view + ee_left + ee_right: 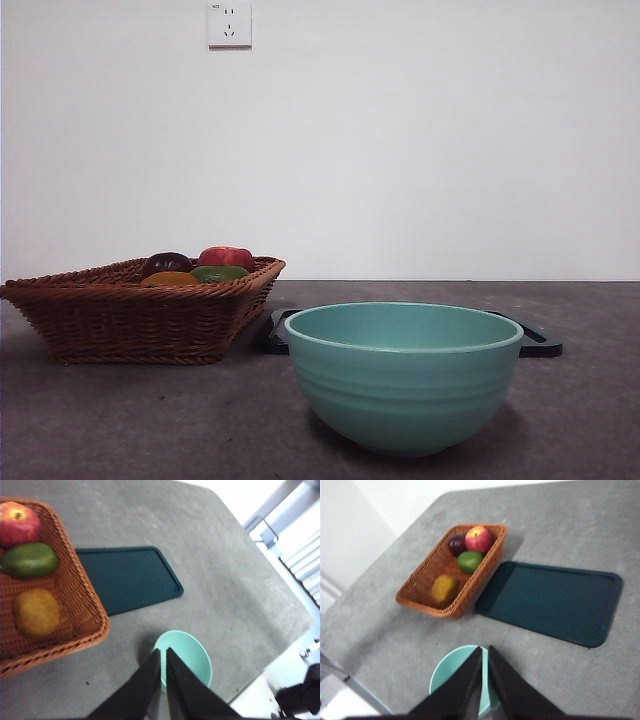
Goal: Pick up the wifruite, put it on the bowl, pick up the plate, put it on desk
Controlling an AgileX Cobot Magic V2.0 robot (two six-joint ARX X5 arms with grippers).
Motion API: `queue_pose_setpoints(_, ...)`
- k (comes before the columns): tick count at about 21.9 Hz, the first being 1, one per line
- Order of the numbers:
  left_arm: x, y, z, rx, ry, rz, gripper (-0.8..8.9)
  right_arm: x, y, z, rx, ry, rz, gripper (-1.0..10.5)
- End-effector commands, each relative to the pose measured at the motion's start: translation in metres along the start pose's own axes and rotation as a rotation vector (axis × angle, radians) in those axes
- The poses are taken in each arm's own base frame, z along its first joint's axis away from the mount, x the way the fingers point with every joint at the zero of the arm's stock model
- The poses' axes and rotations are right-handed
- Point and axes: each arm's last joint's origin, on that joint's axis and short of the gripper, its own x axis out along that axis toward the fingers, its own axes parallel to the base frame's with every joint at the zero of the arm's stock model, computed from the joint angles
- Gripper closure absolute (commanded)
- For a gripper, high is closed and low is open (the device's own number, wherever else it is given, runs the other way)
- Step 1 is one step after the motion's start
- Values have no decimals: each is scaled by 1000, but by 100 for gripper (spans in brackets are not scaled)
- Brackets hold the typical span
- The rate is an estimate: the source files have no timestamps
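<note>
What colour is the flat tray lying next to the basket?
Dark teal tray, clearest in the right wrist view.

I count four fruits [462, 555] in one wicker basket [420, 587], one green bowl [403, 375], one dark tray [555, 602] and two grippers.

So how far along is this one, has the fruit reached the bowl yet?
Nothing looks done. The wifruite lies in the wicker basket with the other fruits, and the bowl is empty. Nothing is in hand: the left claw and right claw hang short of the bowl, jaws close together, holding nothing. Left: fruit into bowl, then the dark tray, which rests flat on the desk.
</note>
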Motion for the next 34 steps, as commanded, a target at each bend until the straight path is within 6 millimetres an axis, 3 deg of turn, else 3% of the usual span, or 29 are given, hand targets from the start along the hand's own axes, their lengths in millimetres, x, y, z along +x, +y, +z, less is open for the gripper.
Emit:
queue_pose_setpoints(1,-1,-6,7,42,11,-23,793,1,2,4,-63,11,28,937)
queue_pose_setpoints(5,-1,-8,9,51,16,-32,774,1,3,5,-98,10,35,937)
queue_pose_setpoints(6,-1,-8,8,50,18,-32,722,1,2,5,-105,9,23,936)
queue_pose_setpoints(8,-1,-8,8,49,19,-31,484,1,2,5,-115,7,10,905)
queue_pose_setpoints(9,-1,-8,8,50,18,-31,370,1,2,5,-117,3,10,812)
queue_pose_setpoints(10,-1,-8,8,57,18,-31,288,1,2,5,-117,3,10,646)
queue_pose_setpoints(12,-1,-8,9,60,12,-33,209,1,2,5,-116,3,10,378)
queue_pose_setpoints(18,-1,-9,10,62,0,-35,197,1,2,5,-117,3,12,347)
queue_pose_setpoints(22,9,-2,9,-29,76,-13,196,1,2,5,-118,1,11,347)
queue_pose_setpoints(28,47,25,12,-120,243,160,197,1,3,5,-116,3,15,347)
queue_pose_setpoints(34,103,49,49,-125,352,401,197,1,3,7,-129,-15,20,347)
